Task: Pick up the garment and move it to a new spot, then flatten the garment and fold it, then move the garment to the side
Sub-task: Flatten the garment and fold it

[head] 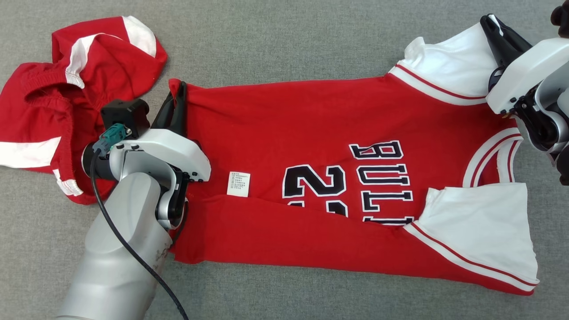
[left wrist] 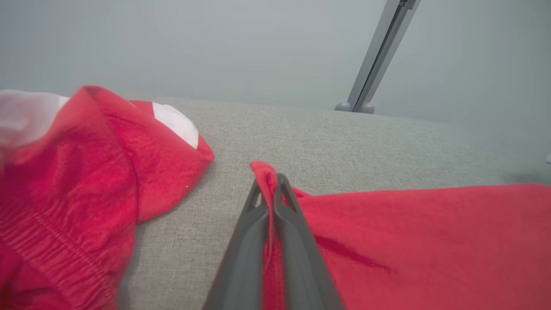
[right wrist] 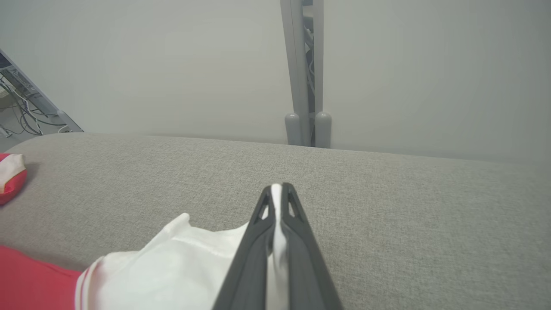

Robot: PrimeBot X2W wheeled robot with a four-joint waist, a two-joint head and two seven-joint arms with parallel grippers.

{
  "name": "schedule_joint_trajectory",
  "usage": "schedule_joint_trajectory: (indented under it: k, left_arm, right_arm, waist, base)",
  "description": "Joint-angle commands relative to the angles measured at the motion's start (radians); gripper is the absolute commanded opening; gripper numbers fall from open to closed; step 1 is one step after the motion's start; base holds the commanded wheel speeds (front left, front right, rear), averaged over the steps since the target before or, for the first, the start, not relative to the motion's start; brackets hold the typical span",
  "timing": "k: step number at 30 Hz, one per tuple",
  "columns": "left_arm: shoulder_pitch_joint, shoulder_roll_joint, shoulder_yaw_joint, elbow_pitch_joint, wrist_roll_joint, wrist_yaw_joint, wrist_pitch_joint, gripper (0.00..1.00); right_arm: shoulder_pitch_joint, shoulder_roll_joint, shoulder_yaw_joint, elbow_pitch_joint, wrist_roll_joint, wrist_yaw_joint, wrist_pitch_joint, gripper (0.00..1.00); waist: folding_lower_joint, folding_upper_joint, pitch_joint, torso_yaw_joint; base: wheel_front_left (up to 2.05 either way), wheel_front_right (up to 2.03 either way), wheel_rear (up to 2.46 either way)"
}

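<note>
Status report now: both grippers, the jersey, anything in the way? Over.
Left gripper shut on jersey hem corner. Right gripper shut on white sleeve. Jersey spread flat, near edge folded over. Red shorts crumpled close beside left gripper.

The jersey (head: 275, 124) lies flat across the middle of the desk (head: 284, 40), hem to the left, sleeves to the right. The shorts (head: 44, 102) sit bunched at the far left, just beside the hem (touching or not is hard to tell). The left tool (head: 180, 89) pinches the hem's far corner, and the right tool (head: 489, 22) pinches the far sleeve. A label (head: 238, 184) lies on the jersey near the hem. A post (right wrist: 303, 86) stands behind the desk.
</note>
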Motion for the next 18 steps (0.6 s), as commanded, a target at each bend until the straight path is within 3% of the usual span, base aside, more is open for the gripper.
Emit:
schedule_joint_trajectory:
  k: [1, 18]
  left_arm:
    - [0.006, 0.003, 0.000, 0.004, -0.005, -0.005, -0.007, 0.00]
    - [0.025, 0.008, -0.009, 0.011, -0.019, -0.007, -0.018, 0.00]
  right_arm:
    - [0.015, -0.011, 0.007, -0.004, 0.013, 0.001, -0.008, 0.00]
    - [0.009, -0.051, -0.019, -0.087, 0.206, 0.001, 0.150, 0.00]
  waist:
    - [0.0000, 0.0000, -0.005, -0.001]
    - [0.0000, 0.0000, -0.030, -0.013]
  base:
    - [0.00, 0.00, 0.00]
    - [0.00, 0.00, 0.00]
